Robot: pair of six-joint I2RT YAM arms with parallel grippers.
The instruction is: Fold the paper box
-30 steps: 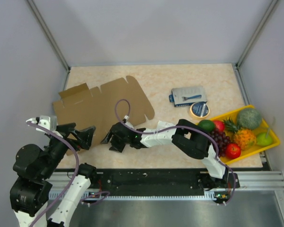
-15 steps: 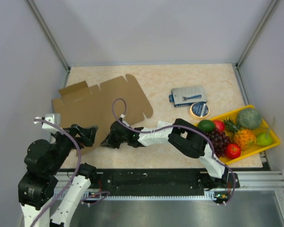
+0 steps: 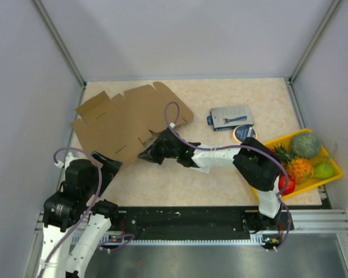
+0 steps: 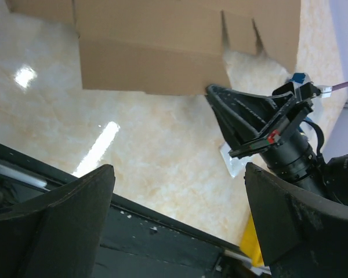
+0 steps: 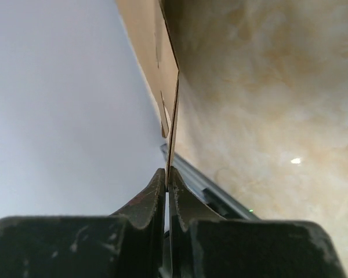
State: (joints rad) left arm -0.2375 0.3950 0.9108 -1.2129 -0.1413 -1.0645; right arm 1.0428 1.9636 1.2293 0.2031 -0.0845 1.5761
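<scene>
right end effector (image 3: 146, 154) pinching near edge of the paper box (image 3: 124, 116); left end effector (image 3: 106, 164) spread wide nearby.

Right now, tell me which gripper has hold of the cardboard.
The right gripper: its jaws are pinched shut on the near edge of the paper box. The left gripper hangs wide open beside the sheet, holding nothing.

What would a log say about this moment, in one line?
right gripper: shut on box edge | left gripper: open, empty | box: unfolded
</scene>
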